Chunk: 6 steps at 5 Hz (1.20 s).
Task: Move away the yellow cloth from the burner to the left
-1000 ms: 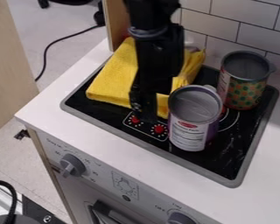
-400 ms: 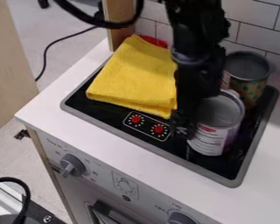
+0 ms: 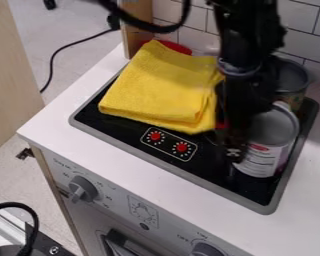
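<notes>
The yellow cloth [image 3: 156, 90] lay folded in thick layers — left of the pincer [image 3: 235, 149], whose opening and hold I couldn't tell.

yellow cloth [image 3: 159, 87], black stovetop [image 3: 132, 131], red dials [image 3: 181, 147]

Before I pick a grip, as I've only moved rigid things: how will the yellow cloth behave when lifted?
The yellow cloth looks like soft, folded fabric, so it will probably sag and may unfold. Its textured surface suggests little slipping.

Front can [image 3: 273, 131] beside rear can [image 3: 291, 81]; tiled wall [image 3: 306, 46] behind; cable [image 3: 52, 65] on floor [image 3: 26, 45].
</notes>
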Each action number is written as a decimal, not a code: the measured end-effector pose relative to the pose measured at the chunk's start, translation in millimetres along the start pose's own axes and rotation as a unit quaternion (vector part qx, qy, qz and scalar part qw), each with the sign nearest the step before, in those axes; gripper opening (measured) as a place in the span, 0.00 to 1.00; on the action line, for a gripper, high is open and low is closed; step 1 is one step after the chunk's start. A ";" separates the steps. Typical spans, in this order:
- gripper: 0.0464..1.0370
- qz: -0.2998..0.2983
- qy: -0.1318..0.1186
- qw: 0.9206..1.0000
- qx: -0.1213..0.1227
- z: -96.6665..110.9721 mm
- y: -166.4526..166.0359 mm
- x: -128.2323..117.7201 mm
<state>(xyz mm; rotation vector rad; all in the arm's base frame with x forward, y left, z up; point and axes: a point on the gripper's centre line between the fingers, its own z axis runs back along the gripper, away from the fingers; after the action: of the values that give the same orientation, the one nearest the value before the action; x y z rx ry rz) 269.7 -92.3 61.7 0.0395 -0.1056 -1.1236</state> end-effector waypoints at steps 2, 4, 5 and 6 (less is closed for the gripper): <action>0.96 0.025 -0.001 1.000 0.002 2.3 2.4 9.1; 0.96 0.060 0.018 0.998 0.029 16.2 18.6 -20.1; 0.96 0.088 0.059 0.993 0.052 17.3 30.0 -40.2; 0.96 0.154 0.071 0.982 0.079 28.3 43.0 -63.1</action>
<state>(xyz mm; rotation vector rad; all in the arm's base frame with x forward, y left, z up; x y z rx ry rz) 278.3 -16.2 89.4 0.2370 -0.0701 -0.7985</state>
